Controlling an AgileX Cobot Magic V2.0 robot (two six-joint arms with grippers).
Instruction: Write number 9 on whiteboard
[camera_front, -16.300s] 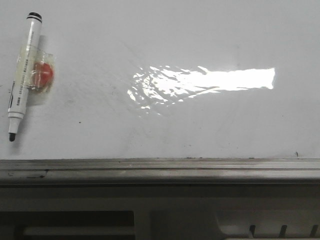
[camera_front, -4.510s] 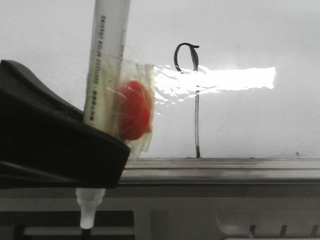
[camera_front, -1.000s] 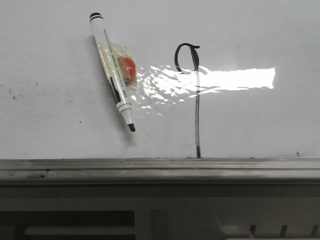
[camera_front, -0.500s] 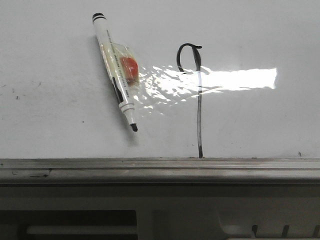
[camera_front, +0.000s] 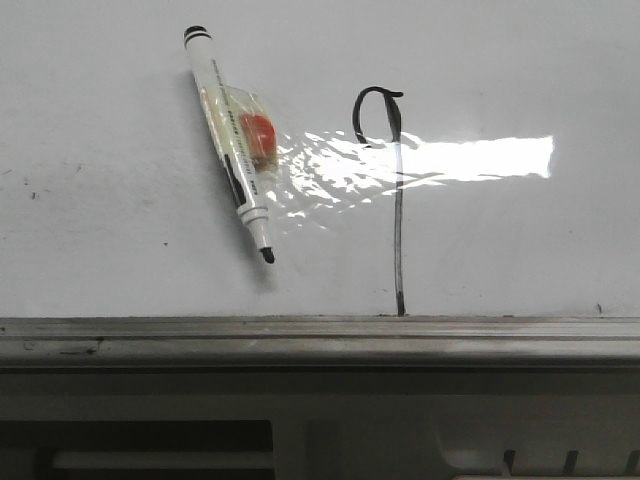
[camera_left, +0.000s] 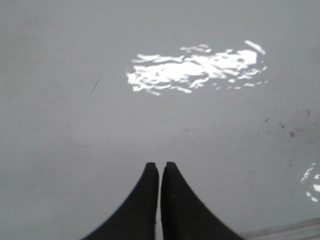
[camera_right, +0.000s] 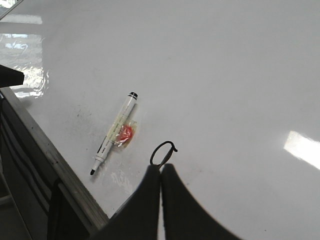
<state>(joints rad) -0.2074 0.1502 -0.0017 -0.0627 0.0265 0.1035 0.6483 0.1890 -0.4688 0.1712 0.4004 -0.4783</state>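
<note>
Above the board, both arms withdrawn. Left gripper (camera_left: 159, 167): black fingers pressed together, nothing between them, bare glossy surface beneath. Right gripper (camera_right: 161, 170): likewise closed and empty, hanging over the loop of the drawn figure.

Item, the number 9 (camera_front: 397, 200): thin black line, small oval loop at the top, long straight tail running down to the near edge of the whiteboard (camera_front: 520, 250), just above the grey ledge (camera_front: 320, 335). A strip of glare crosses the tail below the loop.

Item, marker (camera_front: 230, 140): white barrel, black tip uncapped, lying tilted on the board left of the figure, apart from it, tip pointing toward the ledge. A red piece under clear tape (camera_front: 258, 135) is fixed at mid-barrel.

Handling (a judgement): light, stiff, smooth and apt to roll; the taped mid-barrel looks the surest place to grip. The fresh ink probably smears if touched.

Against the earliest picture: the board then carried no figure, and the marker lay at the far left; it now rests nearer the centre. Half a second back, all is the same.
</note>
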